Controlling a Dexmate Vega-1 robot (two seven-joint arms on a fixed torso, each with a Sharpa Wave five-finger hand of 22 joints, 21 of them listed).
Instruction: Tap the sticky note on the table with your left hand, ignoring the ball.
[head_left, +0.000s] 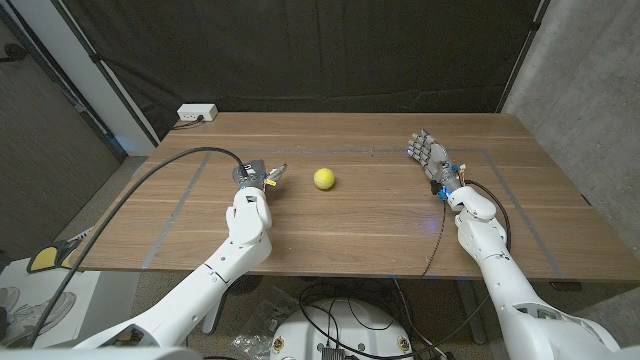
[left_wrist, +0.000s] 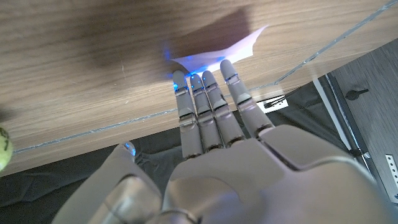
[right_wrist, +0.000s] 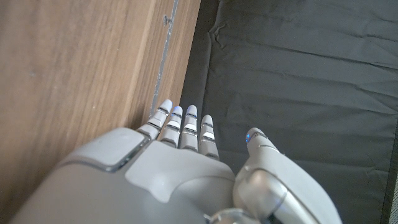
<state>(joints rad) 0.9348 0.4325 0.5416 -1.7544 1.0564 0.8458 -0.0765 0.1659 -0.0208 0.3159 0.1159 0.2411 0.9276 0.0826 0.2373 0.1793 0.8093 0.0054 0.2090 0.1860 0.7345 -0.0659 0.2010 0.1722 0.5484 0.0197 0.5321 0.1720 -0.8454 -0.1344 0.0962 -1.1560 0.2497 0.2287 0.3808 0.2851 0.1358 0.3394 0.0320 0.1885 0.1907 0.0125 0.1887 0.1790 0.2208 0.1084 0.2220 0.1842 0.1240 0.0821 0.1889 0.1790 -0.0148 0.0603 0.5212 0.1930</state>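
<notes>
While the wooden table (head_left: 380, 215) spreads wide beneath both arms, the right hand (head_left: 432, 158) waits at its far right, fingers straight, close together and holding nothing, and the left hand (head_left: 254, 175) reaches over the left-centre with its fingers (left_wrist: 214, 102) extended side by side. The yellow ball (head_left: 323, 178) sits just right of that hand, apart from it. Smallest, the sticky note (left_wrist: 221, 53) lies at the left fingertips; thin, light and probably easily shifted, it needs a gentle downward tap on its middle, no grasp.
</notes>
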